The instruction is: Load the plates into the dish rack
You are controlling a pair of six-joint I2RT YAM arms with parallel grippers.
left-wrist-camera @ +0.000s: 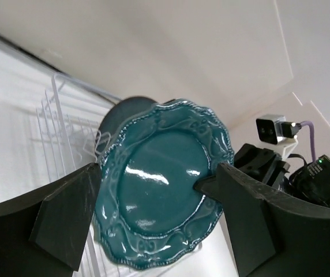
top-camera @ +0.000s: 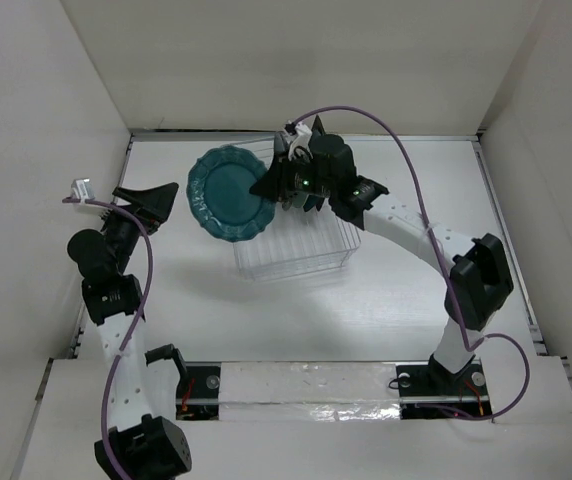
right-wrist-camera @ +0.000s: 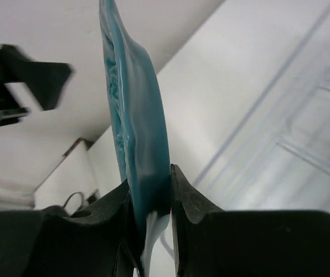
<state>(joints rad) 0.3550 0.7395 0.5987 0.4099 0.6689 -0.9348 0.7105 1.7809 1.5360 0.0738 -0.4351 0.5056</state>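
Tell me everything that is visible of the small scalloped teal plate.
The small scalloped teal plate looks like glazed ceramic, with a smooth centre, raised scroll ornament on its wide border and a beaded wavy edge. It is held tilted, face toward the left arm. The right claw is shut on its rim, one finger on each side. It hangs at the left end of the clear plastic dish rack; whether it touches the ribs I cannot tell. The open left claw is apart from it.
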